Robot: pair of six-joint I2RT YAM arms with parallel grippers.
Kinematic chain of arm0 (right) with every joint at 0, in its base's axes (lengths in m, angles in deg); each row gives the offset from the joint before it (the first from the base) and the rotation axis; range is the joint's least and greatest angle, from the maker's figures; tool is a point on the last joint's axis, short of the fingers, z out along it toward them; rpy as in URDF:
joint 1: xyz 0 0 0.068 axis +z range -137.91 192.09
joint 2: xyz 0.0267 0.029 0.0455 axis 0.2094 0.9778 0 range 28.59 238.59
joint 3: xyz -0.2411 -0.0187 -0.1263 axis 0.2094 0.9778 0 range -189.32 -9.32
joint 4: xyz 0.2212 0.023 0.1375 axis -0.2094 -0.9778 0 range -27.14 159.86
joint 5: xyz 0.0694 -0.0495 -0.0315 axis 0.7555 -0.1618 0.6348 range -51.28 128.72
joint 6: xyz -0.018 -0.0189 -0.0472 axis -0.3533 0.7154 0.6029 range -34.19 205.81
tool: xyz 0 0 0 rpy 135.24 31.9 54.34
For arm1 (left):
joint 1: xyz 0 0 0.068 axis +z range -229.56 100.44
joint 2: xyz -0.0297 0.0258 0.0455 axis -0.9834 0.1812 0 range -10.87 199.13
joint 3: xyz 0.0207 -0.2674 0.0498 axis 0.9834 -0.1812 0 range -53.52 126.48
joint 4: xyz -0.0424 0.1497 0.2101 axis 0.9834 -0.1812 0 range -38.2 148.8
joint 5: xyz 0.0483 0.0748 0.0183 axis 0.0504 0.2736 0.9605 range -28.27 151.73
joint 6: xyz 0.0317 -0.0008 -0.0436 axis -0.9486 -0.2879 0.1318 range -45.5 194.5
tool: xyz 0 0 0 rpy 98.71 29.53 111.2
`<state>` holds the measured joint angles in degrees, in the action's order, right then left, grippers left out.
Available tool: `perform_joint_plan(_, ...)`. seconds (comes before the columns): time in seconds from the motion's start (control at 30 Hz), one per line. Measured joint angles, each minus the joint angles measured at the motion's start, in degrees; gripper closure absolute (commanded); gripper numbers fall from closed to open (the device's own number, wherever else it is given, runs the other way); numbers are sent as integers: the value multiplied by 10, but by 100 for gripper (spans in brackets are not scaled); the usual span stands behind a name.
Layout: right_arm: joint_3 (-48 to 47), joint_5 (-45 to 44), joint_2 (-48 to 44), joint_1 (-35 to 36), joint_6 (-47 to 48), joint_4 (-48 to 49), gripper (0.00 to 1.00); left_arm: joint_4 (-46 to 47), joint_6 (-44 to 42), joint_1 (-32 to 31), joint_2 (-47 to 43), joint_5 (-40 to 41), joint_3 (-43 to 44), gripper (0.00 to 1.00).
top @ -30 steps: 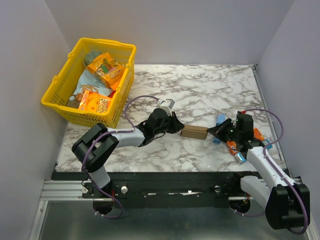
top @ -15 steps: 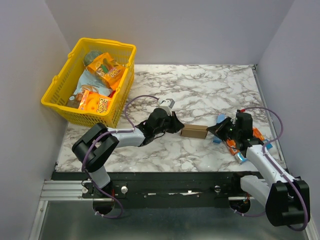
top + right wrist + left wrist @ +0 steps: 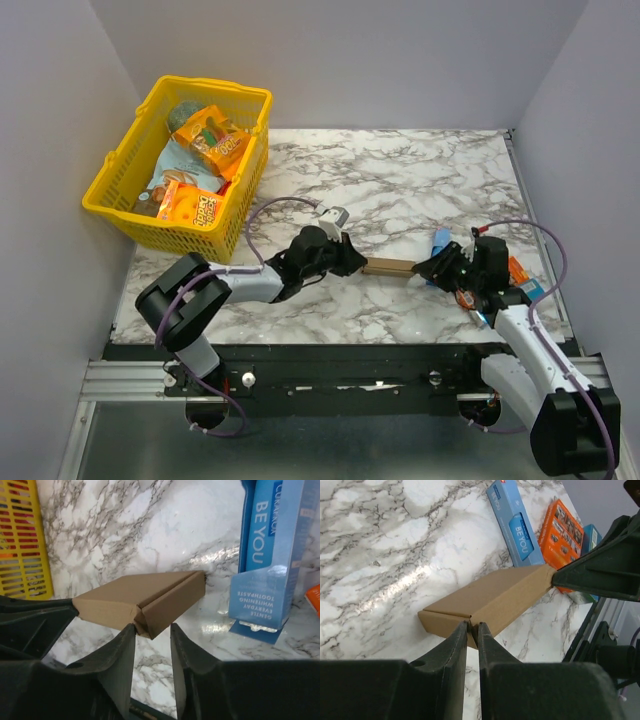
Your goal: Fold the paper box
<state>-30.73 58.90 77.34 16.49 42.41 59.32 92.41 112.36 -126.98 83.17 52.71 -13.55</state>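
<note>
Brown paper box (image 3: pixel 388 266) near the middle of the marble table (image 3: pixel 400 170), closed into a flat rectangle and lying between the two arms. Risk: the box is held at one end only, so it may pivot or slip out of that thin grip if the left arm moves, and the seam along its top face could spring open again, since nothing presses on it. A second risk lies at the far end, where a blue packet (image 3: pixel 265 555) and an orange packet (image 3: pixel 565 527) lie close by; a sweep of the right arm could knock them or push the box askew.

Left pincer (image 3: pixel 472 626): jaws drawn to a narrow slit, appearing to nip the near edge of the box at its left end. Right pincer (image 3: pixel 152 630): jaws moderately apart, standing either side of the box's right-hand corner; its left finger (image 3: pixel 122 645) is at or just beside the cardboard, the other is clear of it, so it grips nothing. Whether the box rests fully on the table cannot be told
</note>
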Motion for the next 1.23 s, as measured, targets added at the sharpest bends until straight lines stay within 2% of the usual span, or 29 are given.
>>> perform_joint_plan(0.03, 0, 2, -5, 0, 6, -17, 35, 0, -2, -2, -5, -3, -4, 50)
perform_joint_plan(0.13, 0, -4, -25, 0, 28, -72, 29, -27, -14, -8, -28, -11, -29, 36)
perform_joint_plan(0.23, -4, -14, -57, 0, 47, -124, 28, -74, -27, -12, -44, -15, -66, 27)
perform_joint_plan(0.43, -32, -17, -56, 0, 74, -151, 26, -108, -38, -11, -106, -18, -86, 17)
perform_joint_plan(0.6, -49, -23, -12, 0, 92, -141, 21, -111, -48, 4, -165, -15, -86, 15)
perform_joint_plan(0.77, -86, -56, 29, -3, 127, -120, 15, -178, -64, 72, -184, 23, -48, 8)
perform_joint_plan(0.83, -106, -66, 35, -16, 146, -104, 15, -209, -71, 100, -192, 40, -21, 4)
perform_joint_plan(0.97, -136, -70, 37, -69, 176, -65, 15, -274, -94, 143, -220, 76, 42, 2)
perform_joint_plan(1.23, -144, -92, -6, -94, 215, -31, 15, -359, -146, 152, -275, 134, 113, 2)
